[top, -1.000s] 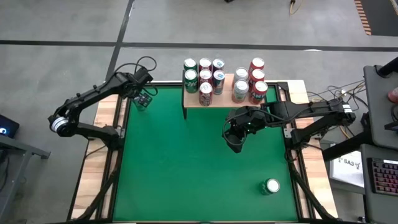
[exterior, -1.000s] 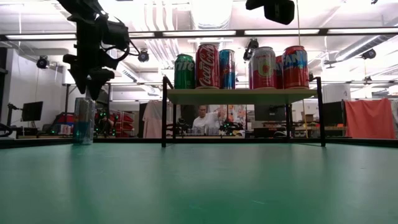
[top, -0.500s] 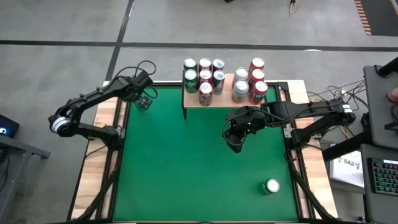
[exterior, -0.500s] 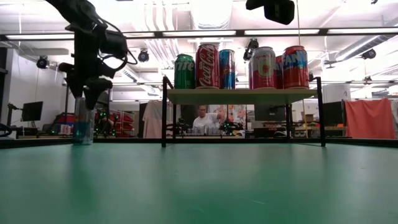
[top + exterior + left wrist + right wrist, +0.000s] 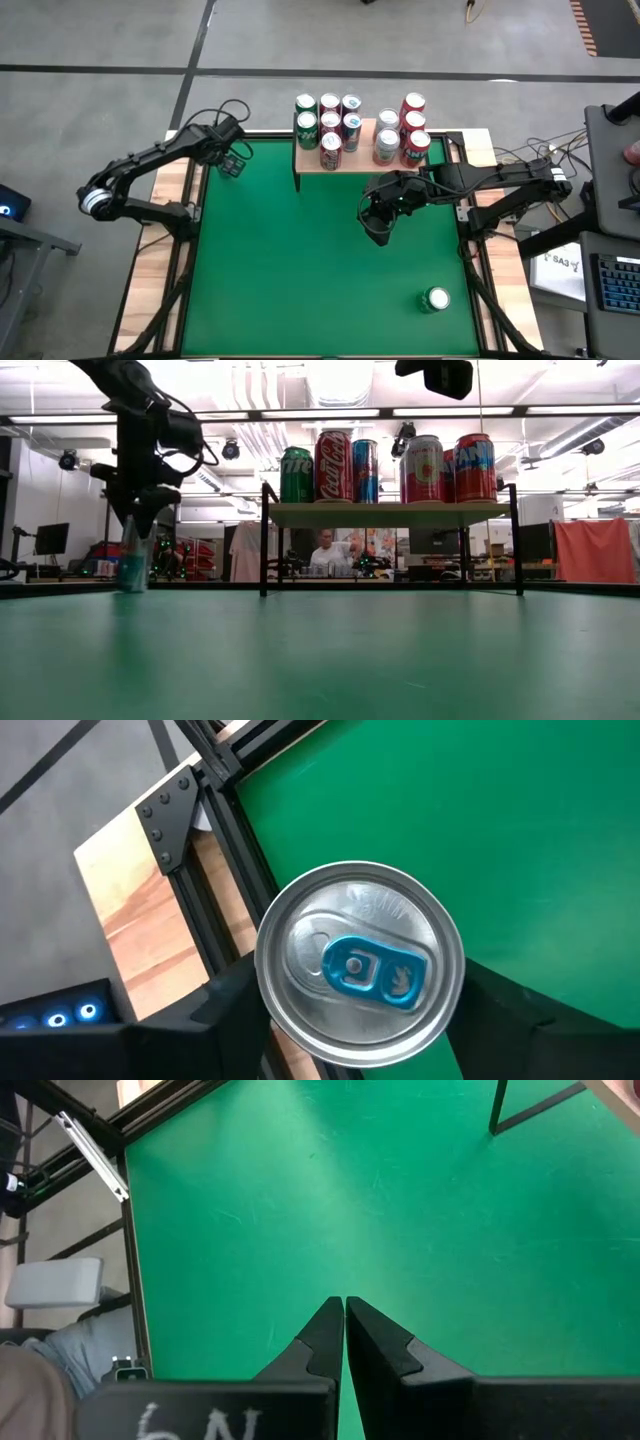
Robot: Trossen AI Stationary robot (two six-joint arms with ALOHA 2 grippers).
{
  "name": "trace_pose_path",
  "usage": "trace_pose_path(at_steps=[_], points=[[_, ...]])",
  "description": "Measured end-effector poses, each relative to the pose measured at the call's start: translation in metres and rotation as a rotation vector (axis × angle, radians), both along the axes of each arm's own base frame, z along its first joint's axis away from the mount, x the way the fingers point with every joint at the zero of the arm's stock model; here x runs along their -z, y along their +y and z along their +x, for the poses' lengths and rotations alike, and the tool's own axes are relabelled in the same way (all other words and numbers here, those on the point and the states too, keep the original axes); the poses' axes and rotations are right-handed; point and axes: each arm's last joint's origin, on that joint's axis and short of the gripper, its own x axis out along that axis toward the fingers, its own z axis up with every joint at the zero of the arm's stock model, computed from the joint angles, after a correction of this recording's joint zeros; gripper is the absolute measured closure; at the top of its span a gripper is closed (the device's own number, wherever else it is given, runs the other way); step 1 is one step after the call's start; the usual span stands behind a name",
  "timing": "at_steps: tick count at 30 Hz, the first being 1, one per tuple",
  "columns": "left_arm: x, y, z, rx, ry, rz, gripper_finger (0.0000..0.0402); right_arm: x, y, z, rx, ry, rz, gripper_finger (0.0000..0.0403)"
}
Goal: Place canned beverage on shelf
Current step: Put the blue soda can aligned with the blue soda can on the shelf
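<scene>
L gripper (image 5: 133, 525) straddles blue-tab can (image 5: 360, 978), grip unclear. R gripper (image 5: 345, 1312) pressed together over table (image 5: 300, 270). Shelf (image 5: 390, 514): Coca-Cola can (image 5: 334, 466) legible

Green felt table (image 5: 300, 270) w/ wood side strips. On it: shelf (image 5: 350, 160) at far edge – twelve cans (image 5: 331, 125) upright on top board; slim can (image 5: 132, 555) far-left corner; another can (image 5: 437, 299) near-right.
</scene>
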Motion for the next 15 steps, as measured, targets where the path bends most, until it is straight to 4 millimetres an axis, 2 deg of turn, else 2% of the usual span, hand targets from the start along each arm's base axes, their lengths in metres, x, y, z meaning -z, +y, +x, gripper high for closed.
trace_pose_path(at_steps=[7, 11, 15], points=[[-0.011, -0.013, 0.000, 0.024, -0.047, 0.041, 0.0178, 0.000, 0.000, 0.000, -0.028, -0.007, -0.033, 0.0394], [-0.025, -0.036, -0.001, 0.079, -0.123, 0.066, 0.0178, -0.001, -0.003, 0.001, 0.004, -0.026, -0.129, 0.0394], [-0.039, -0.065, 0.005, 0.181, -0.283, 0.063, 0.0178, -0.003, -0.006, 0.003, 0.053, -0.046, -0.259, 0.0394]])
